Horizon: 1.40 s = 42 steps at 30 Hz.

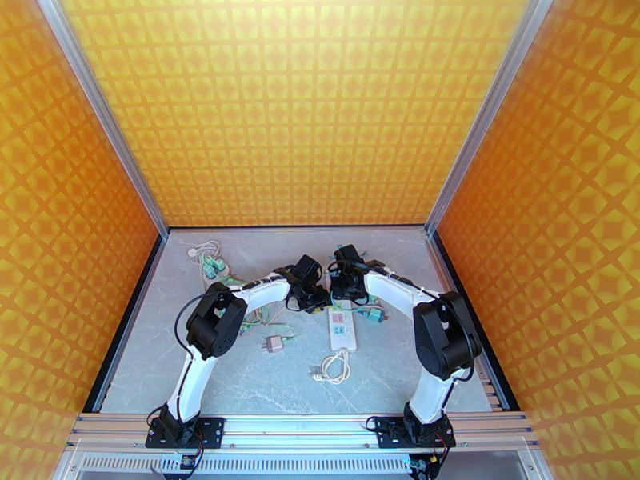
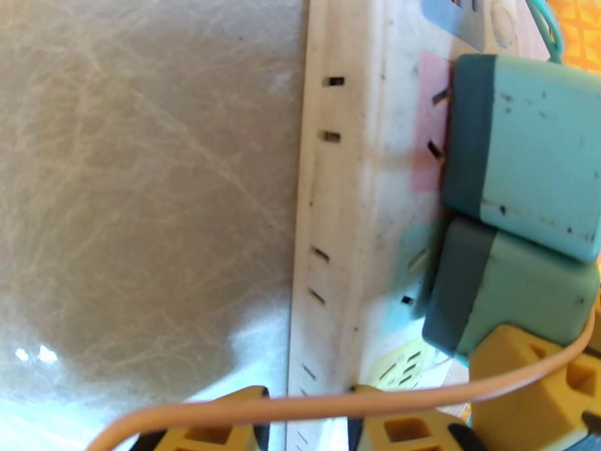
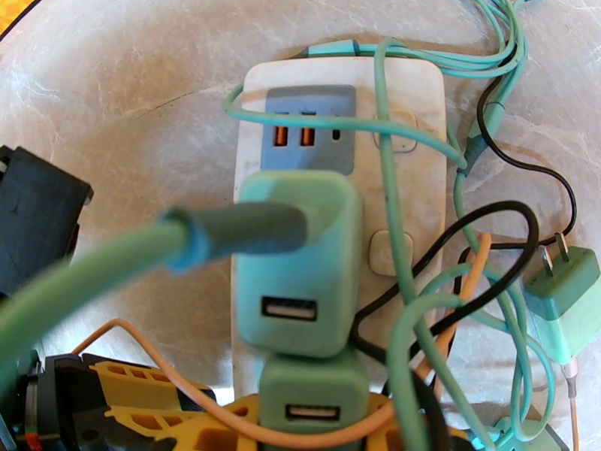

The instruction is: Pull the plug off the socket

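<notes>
Socket (image 3: 409, 107), scuffed white, bears boxy teal plugs (image 3: 297, 287); right claw (image 3: 300, 426) clamps the lower plug (image 3: 312, 396), left claw (image 2: 312, 424) unclear.

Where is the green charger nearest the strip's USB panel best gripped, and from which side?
Pinch the charger by its two free flat sides, coming from above the power strip: it stands upright, its cable leaves the top, and a second charger blocks one end.

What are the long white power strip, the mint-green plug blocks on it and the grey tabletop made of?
Long white power strip: probably hard moulded plastic, matte, scuffed and grimy. Mint-green plug blocks: likely plastic too, smooth, with rounded corners and a slight sheen. Grey tabletop: white marble-like veining and glare; stone or printed laminate, I cannot tell.
</notes>
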Tool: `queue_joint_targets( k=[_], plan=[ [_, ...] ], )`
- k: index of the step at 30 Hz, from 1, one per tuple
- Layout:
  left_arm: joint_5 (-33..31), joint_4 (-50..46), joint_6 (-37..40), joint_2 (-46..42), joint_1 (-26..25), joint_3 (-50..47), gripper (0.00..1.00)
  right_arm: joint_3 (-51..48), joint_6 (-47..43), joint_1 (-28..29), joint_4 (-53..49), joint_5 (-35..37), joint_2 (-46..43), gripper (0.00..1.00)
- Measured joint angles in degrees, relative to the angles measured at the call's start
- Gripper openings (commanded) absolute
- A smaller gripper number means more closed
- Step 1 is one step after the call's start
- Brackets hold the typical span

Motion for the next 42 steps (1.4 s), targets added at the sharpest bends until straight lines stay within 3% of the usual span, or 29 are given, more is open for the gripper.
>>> queue_joint_targets(
  k=[9,16,23,29,34,42],
  plan=[
    [5.8,18.6,-5.5,-2.6,2.1,-11.4,0.40,-0.3,1.3,-0.1,0.1,-1.4,0.0,0.24],
    [7.5,24.6,-8.0,-1.9,3.5,-11.8,0.42,-0.7,2.4,-0.4,0.8,-2.5,0.0,0.24],
    [6.9,20.7,-6.4,-0.3,2.7,-9.4,0.40,-0.8,2.6,-0.4,0.9,-3.1,0.0,0.24],
    [4.8,16.5,-4.2,-0.1,1.6,-7.0,0.30,-0.8,2.8,-0.4,0.4,-3.0,0.0,0.24],
    [2.2,8.3,-1.2,0.9,1.0,-1.9,0.29,-0.3,2.8,0.1,-0.3,-2.0,0.1,0.24],
    [0.1,4.7,-0.3,1.4,0.3,0.4,0.28,3.4,2.6,2.7,-4.5,2.8,0.2,0.24]
  ],
)
